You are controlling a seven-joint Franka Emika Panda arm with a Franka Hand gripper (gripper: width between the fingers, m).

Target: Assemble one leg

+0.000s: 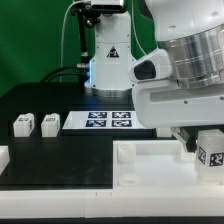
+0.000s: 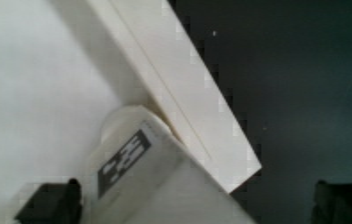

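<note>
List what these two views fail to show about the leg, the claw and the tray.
Claw: only one finger shows in the exterior view, and both are cut off by the edge in the wrist view.
Leg: whether it sits in a socket; it covers part of the tray wall in the wrist view.
Spare legs: marker patterns too small, exterior view.
White piece: cut by the exterior view's left edge.

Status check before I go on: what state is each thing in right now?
gripper: open, fingers either side of the leg, not touching it.
leg: upright against the wall of the tray, free; seated or not, cannot tell.
spare legs: resting on the table, apart, untouched.
tray: flat on the table.
marker board: flat on the table.
</note>
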